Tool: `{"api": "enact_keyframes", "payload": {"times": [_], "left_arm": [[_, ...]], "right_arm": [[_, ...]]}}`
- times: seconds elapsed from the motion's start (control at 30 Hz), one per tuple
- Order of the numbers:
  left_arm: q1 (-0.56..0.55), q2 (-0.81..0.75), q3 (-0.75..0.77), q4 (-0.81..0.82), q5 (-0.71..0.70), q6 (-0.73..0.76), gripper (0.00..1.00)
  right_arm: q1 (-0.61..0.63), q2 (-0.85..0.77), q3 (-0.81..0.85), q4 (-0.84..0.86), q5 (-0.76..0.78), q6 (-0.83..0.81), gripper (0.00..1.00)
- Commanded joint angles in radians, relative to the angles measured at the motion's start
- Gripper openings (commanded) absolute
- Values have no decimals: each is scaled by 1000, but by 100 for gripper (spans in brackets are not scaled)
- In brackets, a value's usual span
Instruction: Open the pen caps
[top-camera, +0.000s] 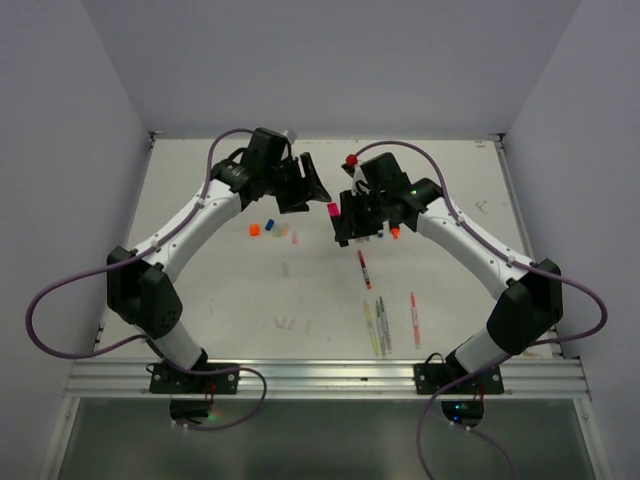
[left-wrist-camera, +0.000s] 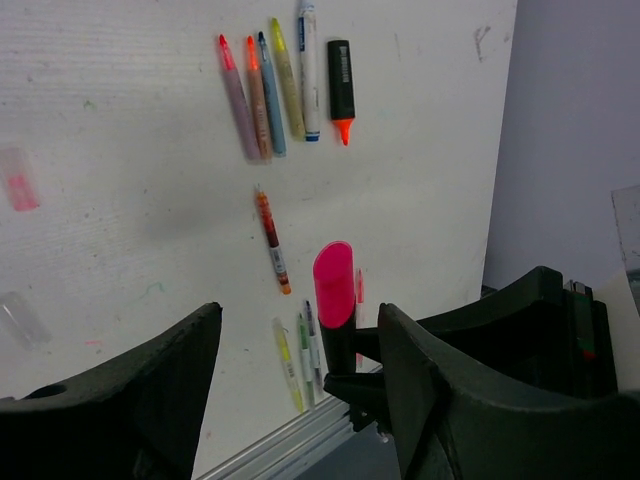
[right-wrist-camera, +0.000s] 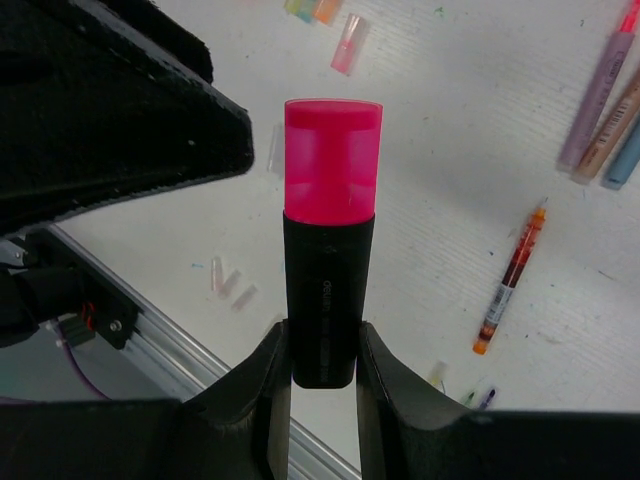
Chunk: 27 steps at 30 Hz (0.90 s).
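My right gripper (right-wrist-camera: 322, 338) is shut on the black body of a stubby highlighter (right-wrist-camera: 322, 300) and holds it up off the table. Its pink cap (right-wrist-camera: 332, 160) sits on the end that points away from the wrist. In the top view this gripper (top-camera: 345, 218) hangs mid-table with the pink cap (top-camera: 332, 209) towards the left arm. My left gripper (left-wrist-camera: 300, 314) is open. The pink cap (left-wrist-camera: 333, 283) shows in the gap between its fingers, nearer the right finger, touching neither. From above, the left gripper (top-camera: 300, 186) faces the cap from the left.
Loose caps (top-camera: 272, 229) in orange, blue and pink lie on the table below the left gripper. A red-brown pen (top-camera: 364, 268), a bundle of thin pens (top-camera: 378, 326) and a pink pen (top-camera: 414, 318) lie near the front. An uncapped black highlighter (left-wrist-camera: 341, 90) lies beside several pens (left-wrist-camera: 265, 95).
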Motion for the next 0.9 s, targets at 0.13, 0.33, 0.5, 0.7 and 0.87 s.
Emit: {"api": "enact_keyframes", "payload": {"times": [0.13,0.33,0.5,0.7,0.87], "left_arm": [[-44,35,46,17,4,-45,67],[-49,58,58,34,-8,-56,63],[-50,89,70,58,7,-71,56],[-52,99,75,77,12,-72,27],[-60,98,67,84,26,-77,0]], "right_arm": [[13,-37,27,26,-62,21,0],[13,-41,47,21,-82,34,0],[14,-40,47,32,-102,44,0],[16,-40,46,38,-106,44,0],[16,-26,67,50,-99,58,0]]}}
